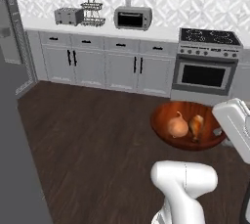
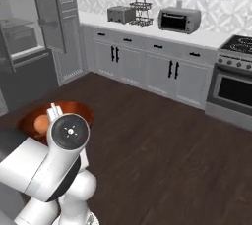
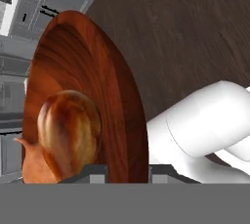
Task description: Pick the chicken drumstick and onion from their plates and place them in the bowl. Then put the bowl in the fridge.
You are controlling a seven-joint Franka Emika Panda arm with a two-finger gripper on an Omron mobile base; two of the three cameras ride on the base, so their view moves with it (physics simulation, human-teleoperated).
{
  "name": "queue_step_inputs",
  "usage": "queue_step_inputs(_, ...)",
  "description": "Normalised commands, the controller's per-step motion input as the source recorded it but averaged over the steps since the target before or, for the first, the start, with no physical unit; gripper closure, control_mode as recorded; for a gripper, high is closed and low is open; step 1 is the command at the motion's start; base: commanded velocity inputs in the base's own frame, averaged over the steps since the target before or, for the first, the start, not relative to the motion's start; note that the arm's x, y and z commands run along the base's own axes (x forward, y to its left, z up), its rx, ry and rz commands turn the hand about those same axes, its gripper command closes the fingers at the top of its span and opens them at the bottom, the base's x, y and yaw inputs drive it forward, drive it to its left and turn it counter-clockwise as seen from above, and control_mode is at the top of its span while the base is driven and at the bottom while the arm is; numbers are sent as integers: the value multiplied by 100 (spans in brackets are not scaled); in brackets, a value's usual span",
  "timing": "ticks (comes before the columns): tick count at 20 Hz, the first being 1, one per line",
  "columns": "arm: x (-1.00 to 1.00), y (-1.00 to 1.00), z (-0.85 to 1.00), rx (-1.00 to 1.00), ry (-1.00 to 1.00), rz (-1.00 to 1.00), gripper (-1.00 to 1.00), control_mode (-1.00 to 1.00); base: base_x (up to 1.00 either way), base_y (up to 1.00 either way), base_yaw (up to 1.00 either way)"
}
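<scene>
Both foods already sit in the bowl (image 1: 188, 126), which in the left base view hangs above the floor in front of the oven (image 1: 204, 75), the onion (image 1: 177, 126) beside the chicken drumstick (image 1: 197, 125), so it seems carried toward the fridge (image 2: 22, 42). From the right base view the arm hides most of the bowl, and in the hand view the gripper (image 3: 126, 171) is clenched on the rim, fingertips cut off.

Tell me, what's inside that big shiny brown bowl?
Inside the wide glossy reddish-brown bowl sit a round tan-orange onion and a reddish-brown chicken drumstick, side by side. The bowl's right edge and anything there is covered by the white arm.
</scene>
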Motion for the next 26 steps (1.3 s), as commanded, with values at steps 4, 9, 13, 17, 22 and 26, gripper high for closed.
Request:
queue_step_inputs(4, 0, 0, 0, 0, 0, 0, 100, 100, 100, -30, 60)
queue_step_inputs(9, 0, 0, 0, 0, 0, 0, 100, 100, 100, -39, 63)
queue_step_inputs(13, 0, 0, 0, 0, 0, 0, 100, 100, 100, -40, 67)
queue_step_inputs(17, 0, 0, 0, 0, 0, 0, 100, 100, 100, -38, 70)
queue_step_inputs(22, 0, 0, 0, 0, 0, 0, 100, 100, 100, -71, 63)
queue_step_inputs(26, 0, 0, 0, 0, 0, 0, 100, 100, 100, -98, 52)
